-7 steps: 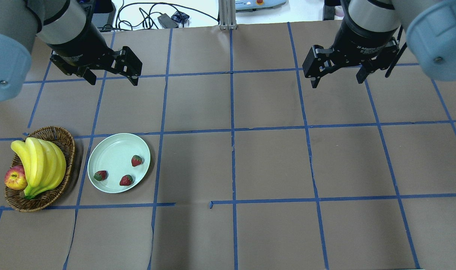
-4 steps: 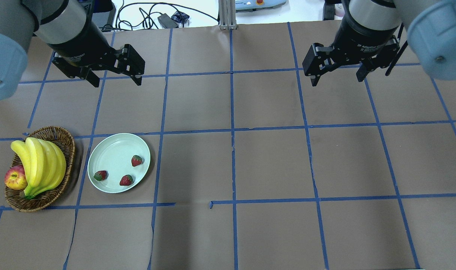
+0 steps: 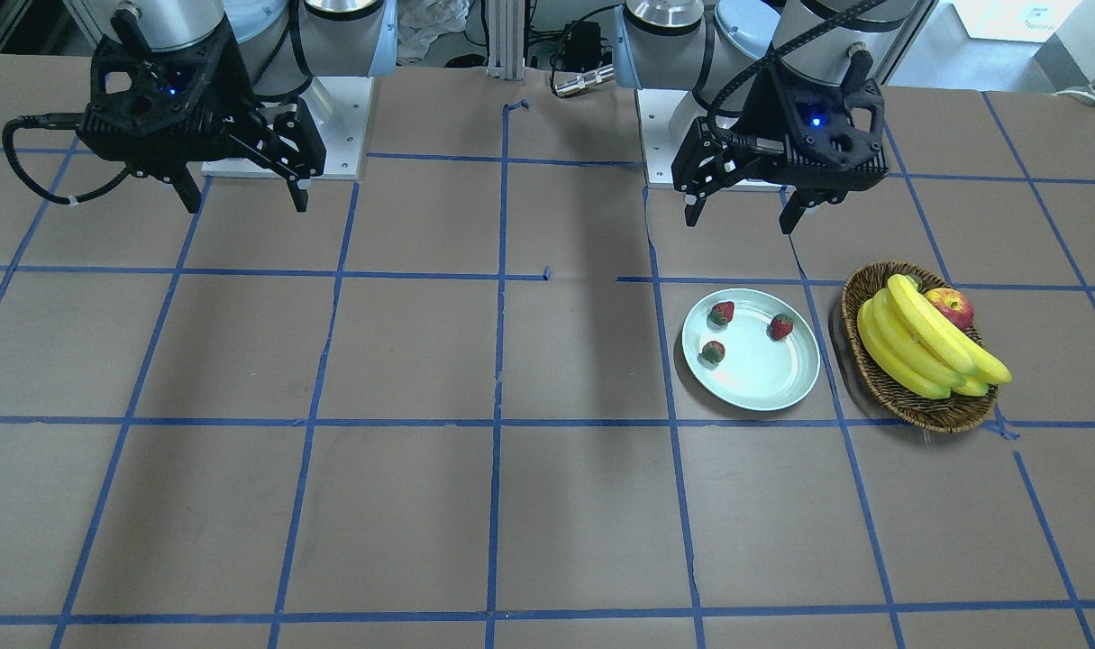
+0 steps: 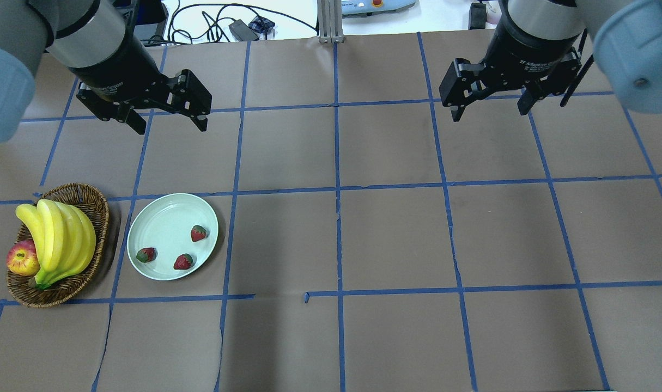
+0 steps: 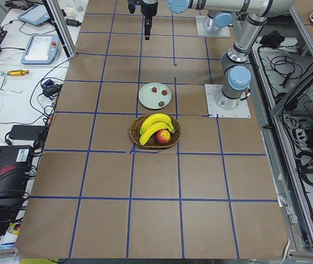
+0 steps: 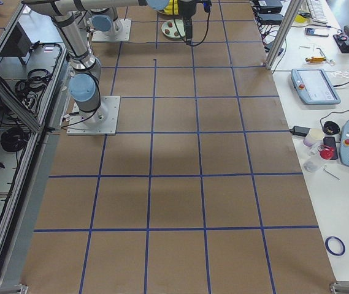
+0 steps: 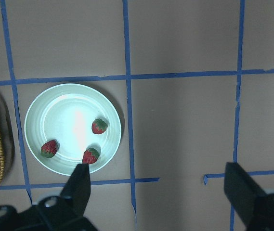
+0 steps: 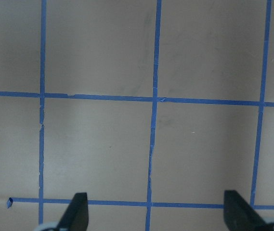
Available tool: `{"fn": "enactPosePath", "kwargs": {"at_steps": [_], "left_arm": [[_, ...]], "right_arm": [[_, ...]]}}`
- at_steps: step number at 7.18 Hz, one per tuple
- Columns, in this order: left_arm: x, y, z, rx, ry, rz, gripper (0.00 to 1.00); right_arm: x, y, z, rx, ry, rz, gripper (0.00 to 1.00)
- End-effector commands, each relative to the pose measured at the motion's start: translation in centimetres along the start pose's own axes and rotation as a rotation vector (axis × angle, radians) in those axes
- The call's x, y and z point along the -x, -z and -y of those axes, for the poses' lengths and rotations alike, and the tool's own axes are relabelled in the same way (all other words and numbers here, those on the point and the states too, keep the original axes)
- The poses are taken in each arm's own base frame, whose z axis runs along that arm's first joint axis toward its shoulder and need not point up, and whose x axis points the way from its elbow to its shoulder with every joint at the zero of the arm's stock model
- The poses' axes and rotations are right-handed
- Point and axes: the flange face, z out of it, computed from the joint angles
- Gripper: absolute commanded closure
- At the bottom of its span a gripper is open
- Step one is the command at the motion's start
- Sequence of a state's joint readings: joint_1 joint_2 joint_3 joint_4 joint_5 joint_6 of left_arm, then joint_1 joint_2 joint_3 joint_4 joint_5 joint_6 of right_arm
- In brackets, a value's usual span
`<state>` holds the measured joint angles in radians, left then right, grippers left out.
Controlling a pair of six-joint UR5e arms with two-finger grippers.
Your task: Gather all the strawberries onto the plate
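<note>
Three strawberries [image 4: 199, 233] [image 4: 146, 254] [image 4: 183, 262] lie inside the pale mint-green plate [image 4: 162, 209] on the table's left side. They also show in the front view [image 3: 722, 313] [image 3: 782, 326] [image 3: 713, 352] and in the left wrist view [image 7: 98, 126]. My left gripper [image 4: 171, 126] is open and empty, high above the table and behind the plate. My right gripper [image 4: 489, 113] is open and empty over the back right of the table, far from the plate.
A brown wicker basket [image 4: 85, 193] with yellow bananas [image 4: 58, 239] and a red apple [image 4: 23, 258] stands just left of the plate. Brown paper with blue tape lines [image 4: 339, 239] covers the table. Cables lie beyond the far edge.
My left gripper has shifted slightly forward and to the right. My right gripper has drawn back a little. The strawberries and the plate have not moved.
</note>
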<state>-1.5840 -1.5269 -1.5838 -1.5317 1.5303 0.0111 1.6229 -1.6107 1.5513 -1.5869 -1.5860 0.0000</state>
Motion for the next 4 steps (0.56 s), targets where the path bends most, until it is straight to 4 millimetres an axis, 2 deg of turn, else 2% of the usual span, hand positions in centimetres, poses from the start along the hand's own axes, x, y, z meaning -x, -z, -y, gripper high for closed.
{"fn": "enactPosePath", "kwargs": {"at_steps": [1,4], "left_arm": [[0.00,-0.15,-0.13,0.003,-0.003,0.002,0.00],[0.00,-0.28,-0.34,0.004,0.001,0.002,0.00]], "right_arm": [[0.00,-0.06,-0.02,0.002,0.000,0.000,0.00],[0.00,-0.21,0.01,0.005,0.002,0.000,0.00]]}}
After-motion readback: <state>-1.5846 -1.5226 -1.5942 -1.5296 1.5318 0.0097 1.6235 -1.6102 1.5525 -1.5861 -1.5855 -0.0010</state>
